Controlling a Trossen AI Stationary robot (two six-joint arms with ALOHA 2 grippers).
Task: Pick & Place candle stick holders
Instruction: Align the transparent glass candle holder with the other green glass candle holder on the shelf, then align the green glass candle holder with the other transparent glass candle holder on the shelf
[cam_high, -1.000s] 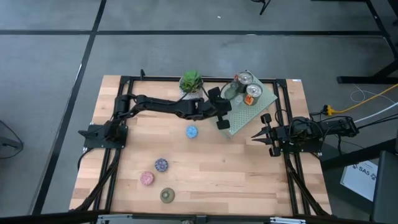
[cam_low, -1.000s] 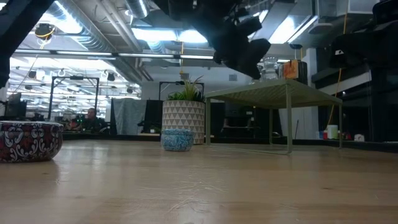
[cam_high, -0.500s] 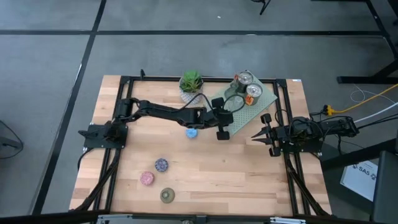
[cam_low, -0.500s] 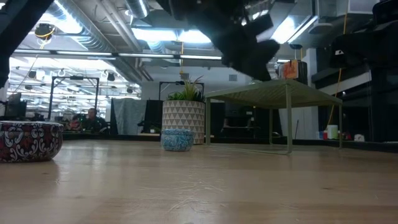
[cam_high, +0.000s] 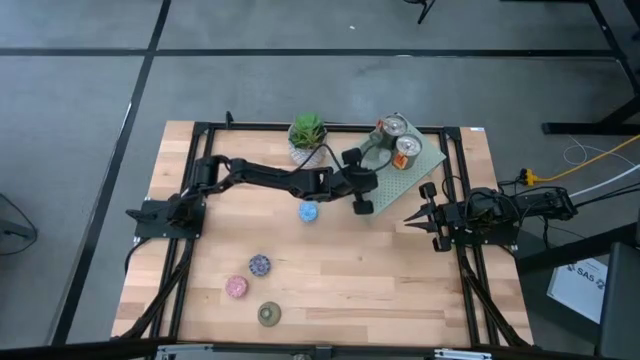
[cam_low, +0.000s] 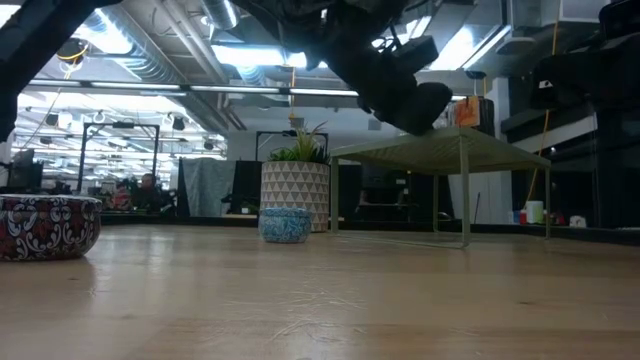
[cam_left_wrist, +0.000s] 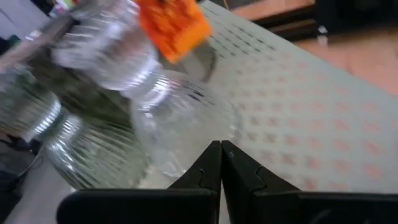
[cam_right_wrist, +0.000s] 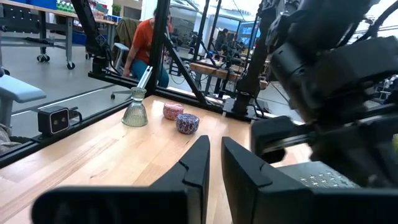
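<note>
4 holders wait on the bare wood of the worktop (cam_high: 420, 290): the blue holder (cam_high: 308, 212) just below the left arm, then the purple mosaic holder (cam_high: 260, 265), the pink holder (cam_high: 236, 287) and the olive-gold holder (cam_high: 269, 314) grouped nearer the front edge. 4 things stand on the pale green perforated slab (cam_high: 415, 172) at the back: 2 shiny metal cans (cam_high: 402, 138) and 2 clear glass holders (cam_left_wrist: 180, 130).

My reading is that the slab is the drop-off and the left arm is between placements, with nothing in its grip. The left end effector (cam_high: 361, 200) hangs at the slab's near edge, fingers pressed together and empty, a glass holder just ahead of them in the wrist view. The right end effector (cam_high: 424, 217) waits beside the slab, fingers nearly closed on nothing.

Next comes the blue holder, probably: swing back, spread the fingers wide, descend straight over its rim.
</note>
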